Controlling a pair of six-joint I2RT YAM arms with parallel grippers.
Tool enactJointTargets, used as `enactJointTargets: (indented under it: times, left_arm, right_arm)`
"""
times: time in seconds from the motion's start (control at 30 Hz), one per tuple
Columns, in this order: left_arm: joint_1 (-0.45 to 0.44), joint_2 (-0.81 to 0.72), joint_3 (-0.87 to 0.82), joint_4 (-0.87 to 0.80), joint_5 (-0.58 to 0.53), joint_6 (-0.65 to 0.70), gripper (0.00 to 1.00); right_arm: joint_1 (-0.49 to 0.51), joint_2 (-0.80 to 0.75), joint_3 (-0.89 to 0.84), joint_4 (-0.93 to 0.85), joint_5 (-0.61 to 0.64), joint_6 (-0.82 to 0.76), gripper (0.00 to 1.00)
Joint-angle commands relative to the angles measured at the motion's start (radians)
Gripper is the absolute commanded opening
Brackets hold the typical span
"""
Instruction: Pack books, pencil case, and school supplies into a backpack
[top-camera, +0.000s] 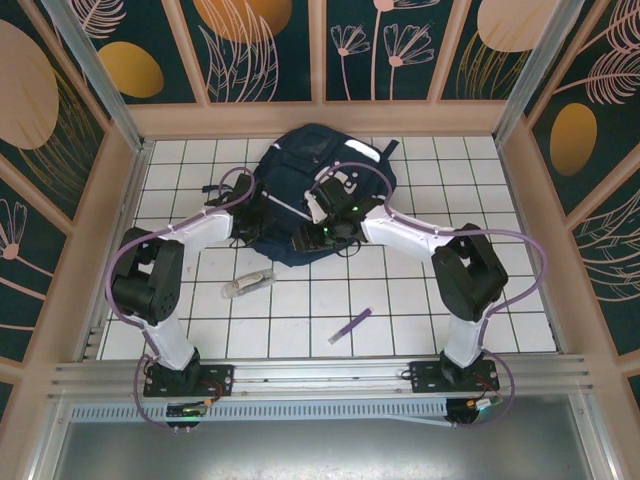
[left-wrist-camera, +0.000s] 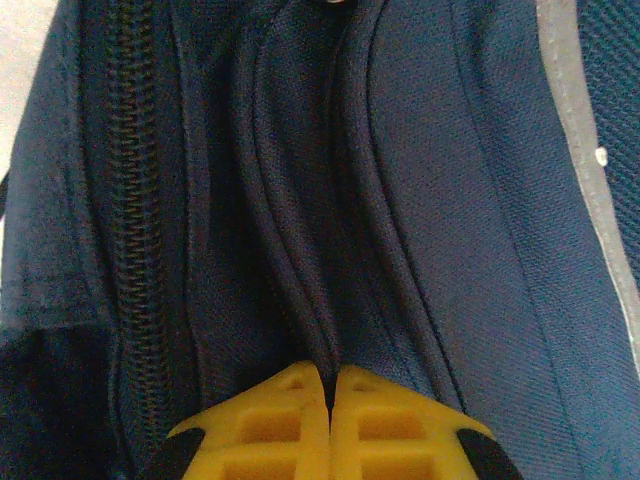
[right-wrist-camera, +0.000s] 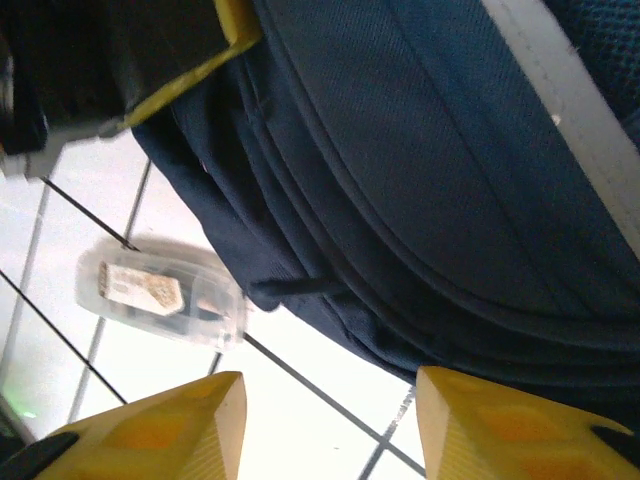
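The navy backpack (top-camera: 320, 185) lies flat at the back middle of the tiled table. My left gripper (top-camera: 245, 215) is at its left side. In the left wrist view its yellow fingertips (left-wrist-camera: 328, 385) are shut on a ridge of the backpack (left-wrist-camera: 440, 220) fabric, next to a closed zipper (left-wrist-camera: 135, 250). My right gripper (top-camera: 302, 242) hovers at the bag's near edge, and it stands open (right-wrist-camera: 330, 420) over bare tile with nothing between its fingers. A small clear packet (top-camera: 248, 283) (right-wrist-camera: 160, 295) lies just in front of the bag. A purple pen (top-camera: 350, 325) lies on the tiles nearer the arm bases.
Wooden walls enclose the table on the left, back and right. A metal rail (top-camera: 320, 375) carrying both arm bases runs along the near edge. Open tiles (top-camera: 300, 320) lie between the backpack and the rail.
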Motion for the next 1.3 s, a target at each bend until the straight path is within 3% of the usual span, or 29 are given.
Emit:
enactJointTargets:
  times: [0.0,0.17,0.5,0.73,0.93,1.03,1.17,1.27]
  left_arm:
    - [-0.002,-0.085,0.039,0.036,0.064,-0.047,0.0]
    - [-0.003,-0.136,0.058,0.045,0.088,-0.082,0.0]
    - [-0.021,-0.151,0.062,0.09,0.159,-0.122,0.0]
    - [-0.029,-0.158,0.047,0.116,0.17,-0.139,0.0]
    - [-0.028,-0.172,0.037,0.115,0.143,-0.125,0.0]
    - [-0.028,-0.19,0.017,0.115,0.121,-0.127,0.0]
    - [-0.026,-0.204,0.007,0.109,0.095,-0.112,0.0]
    - [-0.021,-0.206,0.015,0.081,0.06,-0.083,0.0]
  right_arm:
    - [-0.038,0.036,0.082,-0.104,-0.071,0.129,0.57]
    - [-0.038,0.051,0.1,-0.129,-0.097,0.267,0.6]
    - [0.034,0.101,0.176,-0.191,0.03,0.282,0.56]
    - [0.051,0.151,0.228,-0.263,0.111,0.295,0.43]
    - [0.044,0.137,0.225,-0.273,0.157,0.297,0.19]
    - [0.038,0.125,0.217,-0.275,0.189,0.295,0.15]
    - [0.029,0.104,0.19,-0.261,0.191,0.287,0.02]
    - [0.023,0.067,0.157,-0.253,0.205,0.261,0.0]
